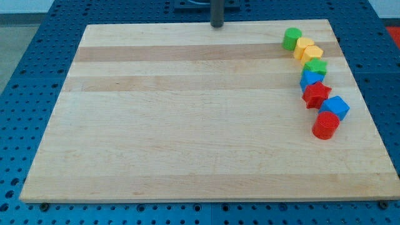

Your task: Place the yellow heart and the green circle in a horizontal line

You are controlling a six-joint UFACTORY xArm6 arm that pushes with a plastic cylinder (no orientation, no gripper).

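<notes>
The green circle [291, 39] stands at the view's top right of the wooden board [187, 125]. The yellow heart [305, 46] touches it just below and to the right. My tip [217, 25] is at the board's top edge, near the middle, well to the left of both blocks and touching none.
A curved row of blocks runs down the board's right side: a second yellow block [314, 53], a green star [316, 66], a blue block [310, 79], a red star [317, 94], a blue cube [335, 107] and a red cylinder [325, 125].
</notes>
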